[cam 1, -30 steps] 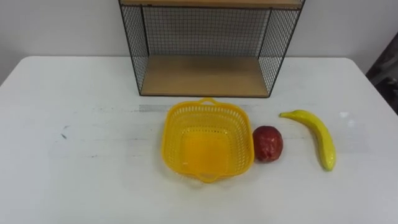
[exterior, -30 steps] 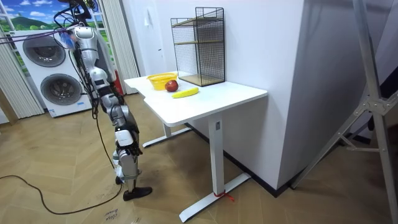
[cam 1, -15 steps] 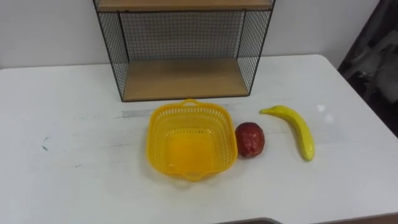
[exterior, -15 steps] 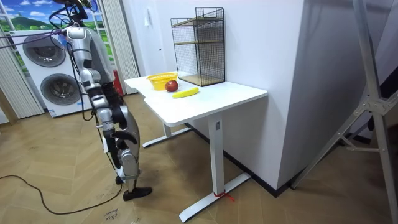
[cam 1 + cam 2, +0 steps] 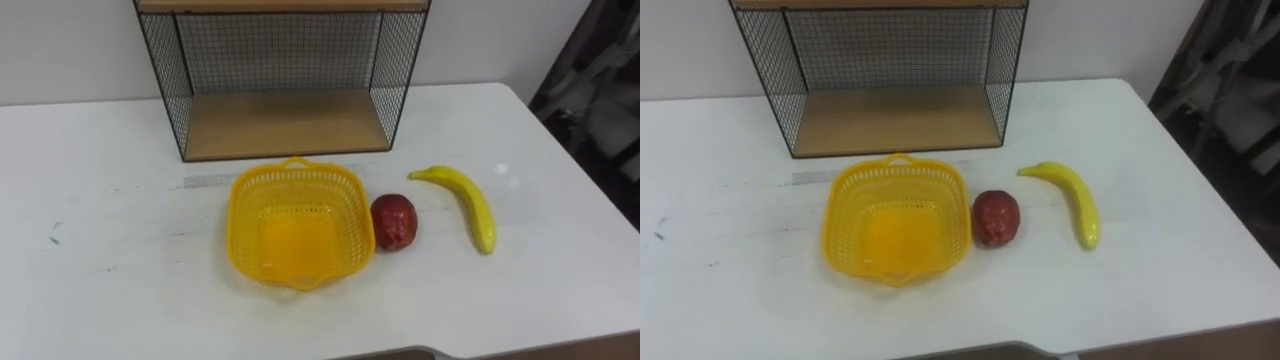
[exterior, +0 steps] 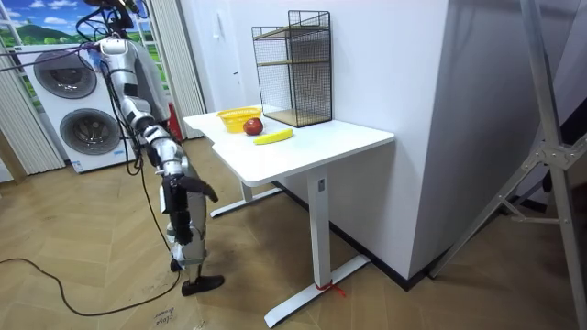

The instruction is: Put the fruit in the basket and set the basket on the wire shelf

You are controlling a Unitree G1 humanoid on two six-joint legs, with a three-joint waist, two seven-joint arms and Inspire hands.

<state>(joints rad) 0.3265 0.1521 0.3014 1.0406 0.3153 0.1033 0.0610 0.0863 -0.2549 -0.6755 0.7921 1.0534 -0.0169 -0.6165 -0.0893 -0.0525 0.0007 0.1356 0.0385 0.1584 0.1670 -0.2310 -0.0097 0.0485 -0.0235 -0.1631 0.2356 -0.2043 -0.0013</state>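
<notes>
An empty yellow plastic basket (image 5: 350, 205) sits on the white table (image 5: 100, 260), just in front of the black wire shelf (image 5: 285, 125) with its wooden bottom board. A dark red apple (image 5: 394, 221) lies against the basket's right side. Further right, apart from the apple, lies a yellow banana (image 5: 465, 200). In the room view I stand on the wooden floor at the table's long front side, on the room view's left, a step back from the basket (image 6: 237, 117). One arm reaches forward at hip height, and its hand (image 6: 212, 194) is too small to read.
The table's right edge (image 5: 590, 190) runs close beyond the banana, with dark clutter past it. The table's near edge crosses the bottom of the eye views. Two stacked washing machines (image 6: 73, 101) stand behind me by the window.
The eye view has drifted, so shelf, basket and fruit sit further left in the picture. They hold their places on the table. In the room view my body straightened and one arm swung forward.
</notes>
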